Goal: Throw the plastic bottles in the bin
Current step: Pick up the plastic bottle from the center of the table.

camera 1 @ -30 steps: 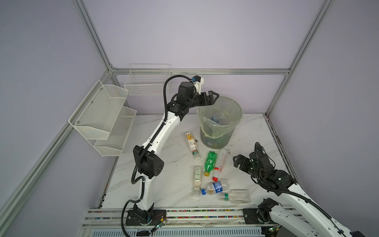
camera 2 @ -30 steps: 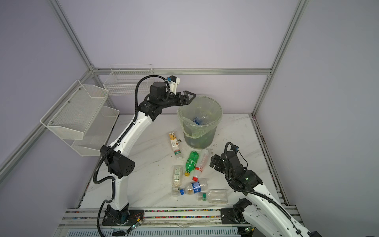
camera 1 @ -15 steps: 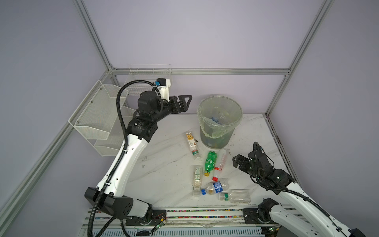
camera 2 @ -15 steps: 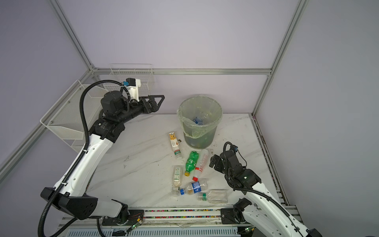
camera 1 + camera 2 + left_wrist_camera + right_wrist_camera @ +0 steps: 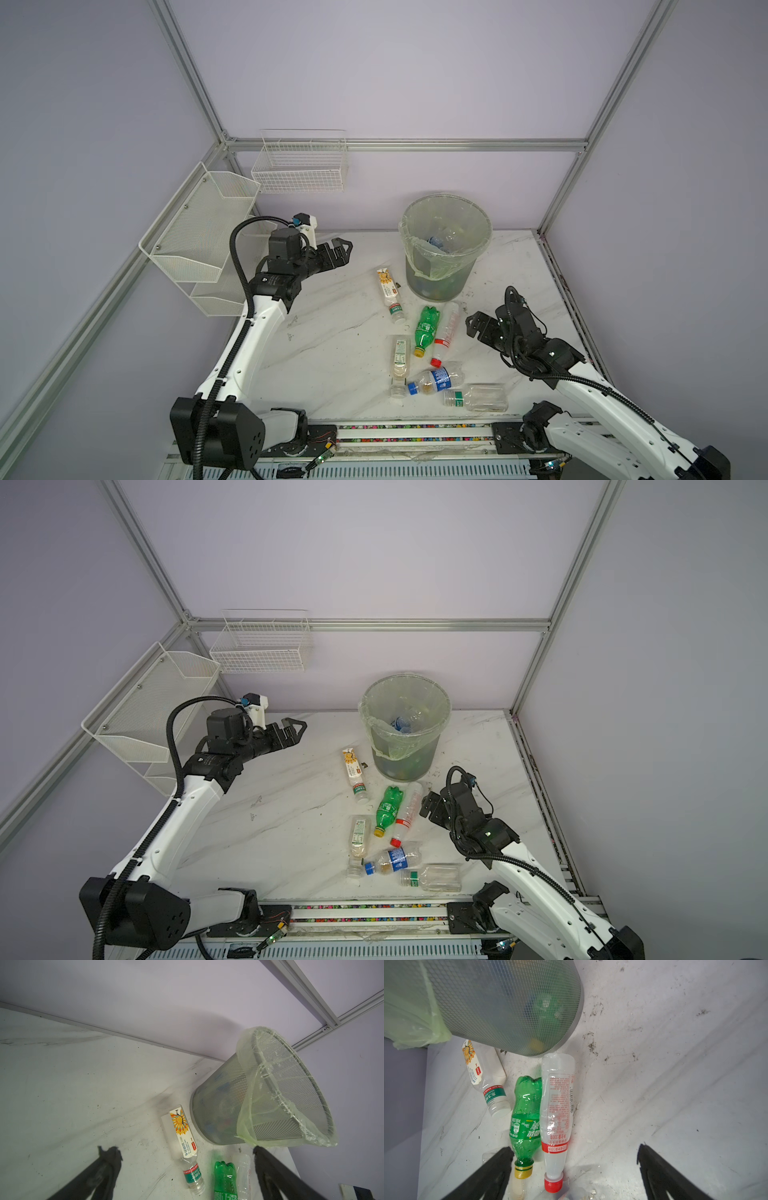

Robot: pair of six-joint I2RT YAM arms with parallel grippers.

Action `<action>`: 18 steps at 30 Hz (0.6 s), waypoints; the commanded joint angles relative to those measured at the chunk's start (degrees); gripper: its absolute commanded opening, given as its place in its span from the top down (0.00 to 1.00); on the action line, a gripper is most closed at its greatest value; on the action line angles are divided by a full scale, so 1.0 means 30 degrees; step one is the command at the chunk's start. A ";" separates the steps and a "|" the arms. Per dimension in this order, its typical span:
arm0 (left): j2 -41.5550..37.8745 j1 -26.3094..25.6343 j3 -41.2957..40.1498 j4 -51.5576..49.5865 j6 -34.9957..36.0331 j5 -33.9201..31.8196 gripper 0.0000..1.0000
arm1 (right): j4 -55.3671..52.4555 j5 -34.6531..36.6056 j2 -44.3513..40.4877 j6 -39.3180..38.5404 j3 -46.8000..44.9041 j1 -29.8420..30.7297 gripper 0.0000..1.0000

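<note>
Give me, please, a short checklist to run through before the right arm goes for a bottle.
1. Right gripper open and empty: ok.
2. Left gripper open, empty, clear of the bin: ok.
3. Bin upright, mouth unblocked: ok.
4. Red-capped bottle free of neighbours: not ok, it touches the green bottle.
5. Table cleared of bottles: not ok, several lie there.

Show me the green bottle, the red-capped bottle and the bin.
green bottle [image 5: 524, 1126], right wrist view, on its label.
red-capped bottle [image 5: 557, 1101], right wrist view, on its printed body.
bin [image 5: 457, 284], in a top view, on its front wall.
</note>
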 commanded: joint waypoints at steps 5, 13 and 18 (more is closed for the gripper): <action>0.0036 0.0420 -0.1195 -0.0750 0.0315 0.0141 0.00 | 0.1539 -0.0091 0.1162 0.0793 -0.0766 -0.0014 0.03; 0.0810 0.1612 -0.1424 -0.0947 -0.0402 0.1468 0.00 | 0.3224 -0.0528 0.2718 0.1174 -0.1206 0.0299 0.04; 0.0836 0.2008 -0.1696 -0.0914 -0.0571 0.1628 0.00 | 0.4498 -0.0702 0.4248 0.1440 -0.1206 0.0898 0.08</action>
